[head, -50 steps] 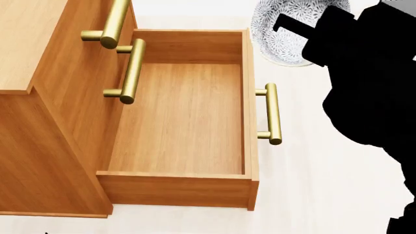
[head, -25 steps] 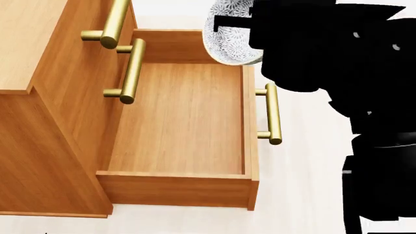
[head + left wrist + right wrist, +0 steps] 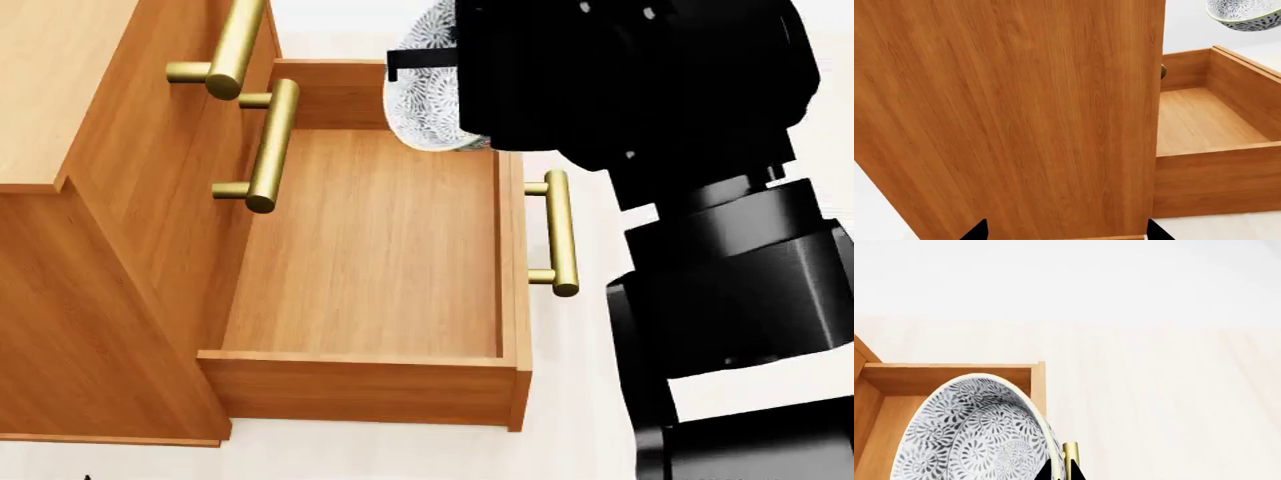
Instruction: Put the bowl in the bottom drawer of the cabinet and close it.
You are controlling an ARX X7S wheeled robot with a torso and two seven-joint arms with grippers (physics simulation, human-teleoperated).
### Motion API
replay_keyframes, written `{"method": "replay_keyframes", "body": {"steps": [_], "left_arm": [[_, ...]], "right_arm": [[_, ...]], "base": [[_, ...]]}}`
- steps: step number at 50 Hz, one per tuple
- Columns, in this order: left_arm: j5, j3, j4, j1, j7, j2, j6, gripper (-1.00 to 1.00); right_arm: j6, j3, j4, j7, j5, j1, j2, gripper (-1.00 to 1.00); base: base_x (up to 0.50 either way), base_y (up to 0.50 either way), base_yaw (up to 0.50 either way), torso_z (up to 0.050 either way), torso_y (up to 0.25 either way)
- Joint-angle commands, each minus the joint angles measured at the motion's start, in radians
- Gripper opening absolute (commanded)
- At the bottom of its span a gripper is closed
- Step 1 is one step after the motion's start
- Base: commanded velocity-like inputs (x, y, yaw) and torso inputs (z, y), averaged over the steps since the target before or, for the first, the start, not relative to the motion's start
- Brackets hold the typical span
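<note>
Bowl held over open bottom drawer, far right corner
The bowl (image 3: 424,95) hangs tilted above the bottom drawer (image 3: 374,250), which stands pulled out of the cabinet (image 3: 80,200); right tool (image 3: 1059,471) pinches the bowl's rim, closed on it; left tool (image 3: 1062,234) faces the cabinet side, opening not readable

Pale cream floor (image 3: 587,400), one piece of furniture on it.
The orange-brown wood-grain cabinet (image 3: 94,300) stands directly on this floor.

bowl (image 3: 424,100) half behind right arm (image 3: 627,90)
</note>
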Motion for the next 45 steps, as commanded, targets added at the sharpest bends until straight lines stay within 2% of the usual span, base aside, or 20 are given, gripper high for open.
{"method": "replay_keyframes", "body": {"steps": [1,20,45], "left_arm": [[-0.040,-0.044,0.047,0.023,0.048,0.020,0.034,1.00],[-0.034,-0.041,0.039,0.027,0.055,0.018,0.056,1.00],[-0.032,-0.028,0.038,0.020,0.053,0.017,0.051,1.00]], "right_arm": [[0.021,0.007,0.054,-0.027,-0.006,0.015,-0.068,-1.00],[-0.004,-0.013,0.022,-0.007,0.011,-0.069,-0.075,-1.00],[-0.080,-0.044,-0.028,-0.073,0.028,-0.143,-0.071,-1.00]], "base": [[0.00,0.00,0.00,0.000,0.000],[0.00,0.00,0.00,0.000,0.000],[0.00,0.00,0.00,0.000,0.000]]}}
